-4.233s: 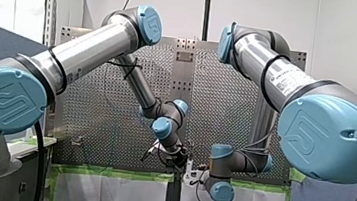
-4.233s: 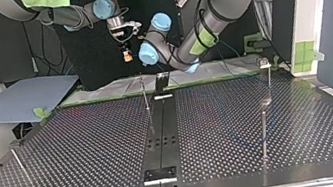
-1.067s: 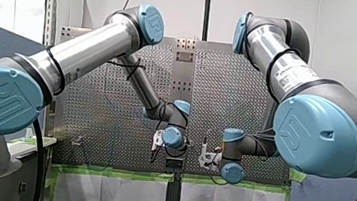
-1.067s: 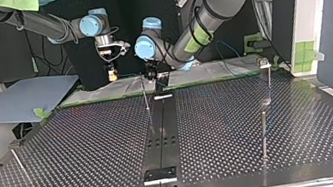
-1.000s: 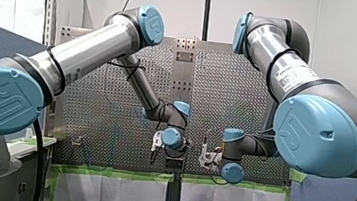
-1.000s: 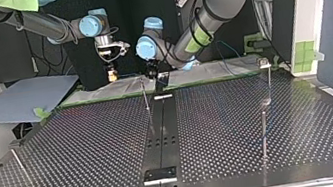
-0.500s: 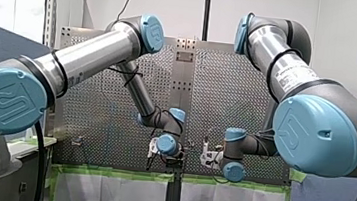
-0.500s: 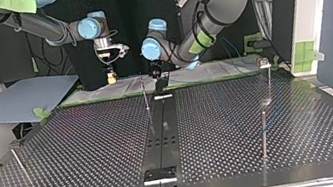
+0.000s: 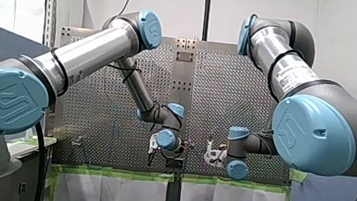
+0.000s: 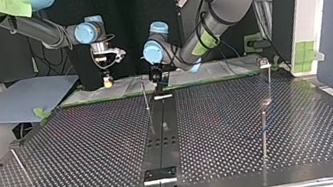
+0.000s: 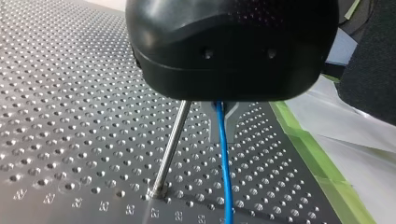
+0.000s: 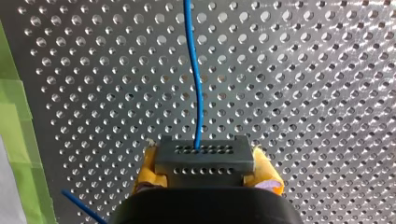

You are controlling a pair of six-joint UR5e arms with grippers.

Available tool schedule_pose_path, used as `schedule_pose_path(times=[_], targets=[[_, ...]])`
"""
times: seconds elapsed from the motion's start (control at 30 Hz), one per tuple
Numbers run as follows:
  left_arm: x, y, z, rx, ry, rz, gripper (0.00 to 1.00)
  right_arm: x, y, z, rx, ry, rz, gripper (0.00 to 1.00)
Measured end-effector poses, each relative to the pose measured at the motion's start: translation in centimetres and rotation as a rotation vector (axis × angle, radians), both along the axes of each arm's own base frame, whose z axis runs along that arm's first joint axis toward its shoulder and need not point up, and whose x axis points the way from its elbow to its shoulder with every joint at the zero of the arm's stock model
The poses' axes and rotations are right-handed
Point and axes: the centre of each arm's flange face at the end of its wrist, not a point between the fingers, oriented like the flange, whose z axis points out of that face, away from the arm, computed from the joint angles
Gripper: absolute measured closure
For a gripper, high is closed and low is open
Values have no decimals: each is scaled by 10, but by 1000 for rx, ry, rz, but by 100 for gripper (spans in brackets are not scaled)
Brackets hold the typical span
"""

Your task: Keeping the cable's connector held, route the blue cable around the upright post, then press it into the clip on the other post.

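- Perforated all over, the metal table [image 10: 87, 151] carried every part of the task. Both arms worked at its arm-side edge, which was lined with green tape [image 11: 322, 163].
- The right gripper [image 10: 108, 80] hung over that edge, toward the top view's left. In the right wrist view its yellow pads [image 12: 148, 169] were clenched on either side of the connector [image 12: 204, 158], a dark block with rows of small holes.
- From the connector's front face the blue cable [image 12: 196, 84] ran almost straight ahead of the right gripper, above the table, with one slight bend.
- The left gripper [image 10: 157, 77] stood near the middle of the same edge. The left wrist view showed the cable emerging from under its black body and running on past it. Whether this gripper was clamped on the cable or only guiding it could not be told.
- Just beside the cable stood the upright post [image 11: 171, 144]. The two ran nearly parallel and apart, with the cable on the post's tape side and no wrap yet made.
- The left gripper was judged nearer to this post than the right gripper.
- On the other post [image 10: 268, 80] sat the clip [image 10: 264, 62], near the table's arm-side corner at the top view's right and well apart from both grippers.
- As a judgement, the coming move turned on this side-by-side relation. The cable's long axis had to be carried round the post and then swung toward the clip's corner.
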Motion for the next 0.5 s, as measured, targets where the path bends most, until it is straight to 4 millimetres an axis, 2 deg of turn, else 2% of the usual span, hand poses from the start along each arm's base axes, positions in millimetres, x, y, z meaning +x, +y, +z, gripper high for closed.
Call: schedule_pose_path(times=[0.5], targets=[[18, 18, -12, -99, 47, -11, 100, -14, -16, 0, 2, -3, -12, 100]])
